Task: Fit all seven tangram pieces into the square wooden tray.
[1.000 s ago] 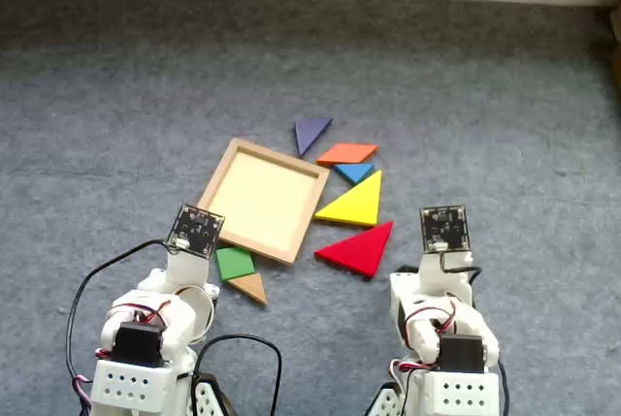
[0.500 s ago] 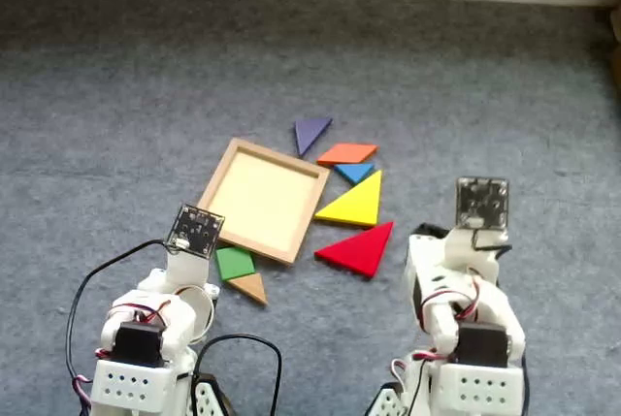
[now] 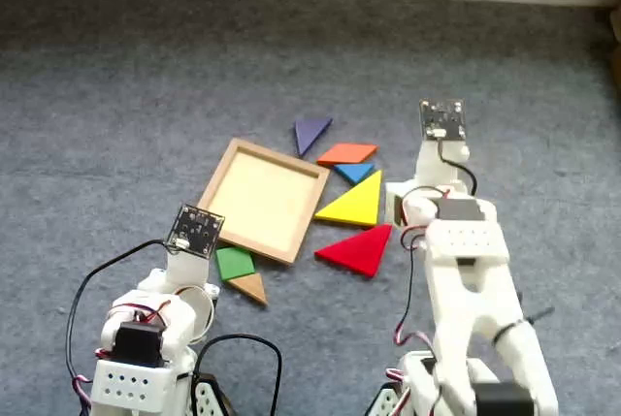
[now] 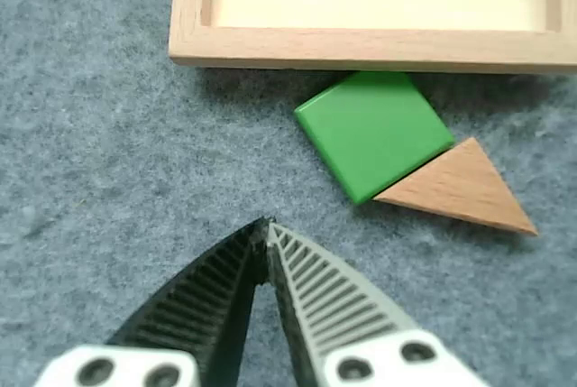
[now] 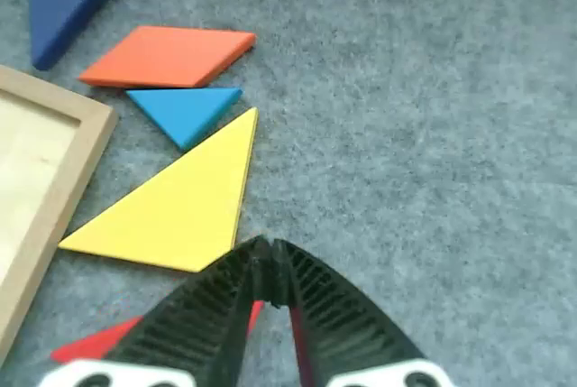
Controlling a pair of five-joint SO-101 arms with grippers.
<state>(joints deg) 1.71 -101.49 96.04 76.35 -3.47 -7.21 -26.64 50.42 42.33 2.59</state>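
Seven tangram pieces lie on the grey carpet outside the square wooden tray, which sits at the centre of the high view. The dark blue triangle lies just above the tray's upper right corner. The orange parallelogram, the small light blue triangle, the large yellow triangle and the large red triangle run down the tray's right side. The green square and the small plain wooden triangle touch each other at the tray's lower left edge. None of these has moved in the last second.

The right arm has changed. A second ago it was folded at the lower right of the frame. Now it stretches up the frame, just right of the yellow and red triangles. In its wrist view the right gripper has its jaws pressed together, holding nothing, with the tips over the yellow triangle's near corner.

The left arm stays folded at the lower left. The left gripper is also closed and holds nothing. It hangs over carpet near the green square.
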